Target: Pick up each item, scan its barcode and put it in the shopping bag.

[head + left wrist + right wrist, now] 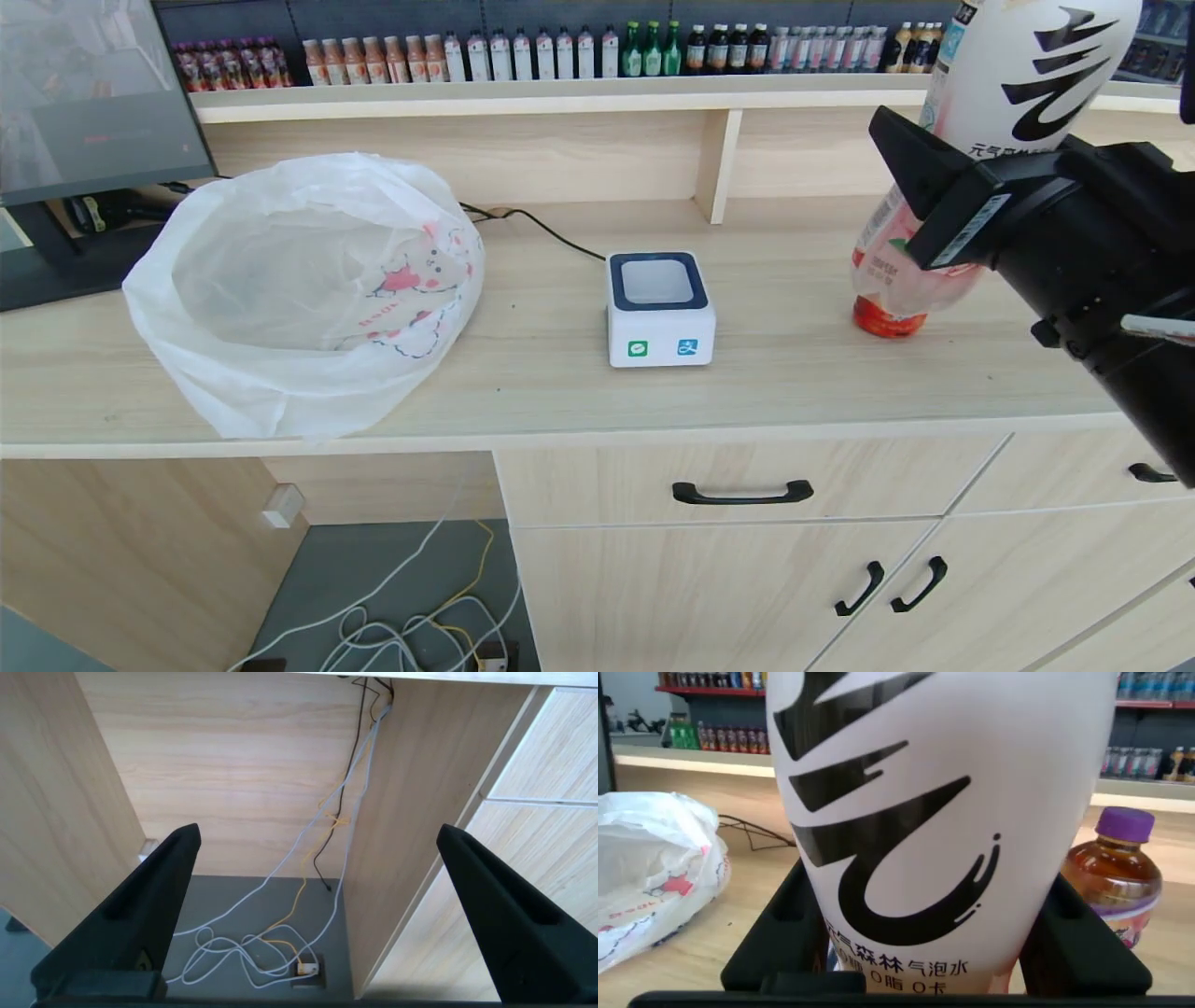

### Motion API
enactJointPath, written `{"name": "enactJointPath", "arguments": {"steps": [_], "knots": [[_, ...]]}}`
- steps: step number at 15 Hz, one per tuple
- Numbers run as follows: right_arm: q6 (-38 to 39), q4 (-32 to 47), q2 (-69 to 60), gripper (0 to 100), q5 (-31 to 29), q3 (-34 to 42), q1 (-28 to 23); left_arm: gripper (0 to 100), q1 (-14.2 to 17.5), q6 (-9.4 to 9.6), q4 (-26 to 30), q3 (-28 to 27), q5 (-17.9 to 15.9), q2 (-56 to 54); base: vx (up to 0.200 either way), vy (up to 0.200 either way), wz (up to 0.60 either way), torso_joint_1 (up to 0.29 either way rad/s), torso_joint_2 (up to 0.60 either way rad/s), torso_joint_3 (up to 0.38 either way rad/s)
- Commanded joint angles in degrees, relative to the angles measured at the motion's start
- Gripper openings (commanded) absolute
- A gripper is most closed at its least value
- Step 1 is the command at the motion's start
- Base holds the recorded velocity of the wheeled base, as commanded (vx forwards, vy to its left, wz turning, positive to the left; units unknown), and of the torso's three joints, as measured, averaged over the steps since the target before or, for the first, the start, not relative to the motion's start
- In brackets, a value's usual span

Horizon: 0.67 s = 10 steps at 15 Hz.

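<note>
White bottle [1022, 70] with black brush mark: clamped between the fingers of right gripper [966, 173], tilted, over the right end of counter [794, 383]. Purple-capped bottle [1120, 873] of amber drink stands on the counter near it. Scanner [659, 308] sits mid-counter, window facing up, well apart from the held bottle. Shopping bag [308, 289] lies at the left end, mouth open. Left gripper [318, 854] hangs under the counter above floor cables [252, 952], jaws spread wide, holding nothing
</note>
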Motion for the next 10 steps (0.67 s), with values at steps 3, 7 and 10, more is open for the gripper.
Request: {"name": "enactJointPath", "arguments": {"steps": [3,7,10], "knots": [[-2.86,-0.06,1.45,0,-1.96,-1.46,0.06,100,0.00,-0.01,-0.01,0.00,0.00,-0.02,0.000,0.000,0.00,0.000,0.00,0.000],[-2.07,-0.06,1.45,0,-1.79,-1.72,0.06,100,0.09,-0.54,-0.09,0.00,0.00,-0.02,0.000,0.050,0.00,-0.001,0.00,0.001],[-0.49,-0.06,3.12,0,-1.52,-2.51,0.15,100,0.00,-1.07,-0.09,0.00,0.00,-0.02,0.000,0.200,0.00,0.001,0.00,0.004]]}}
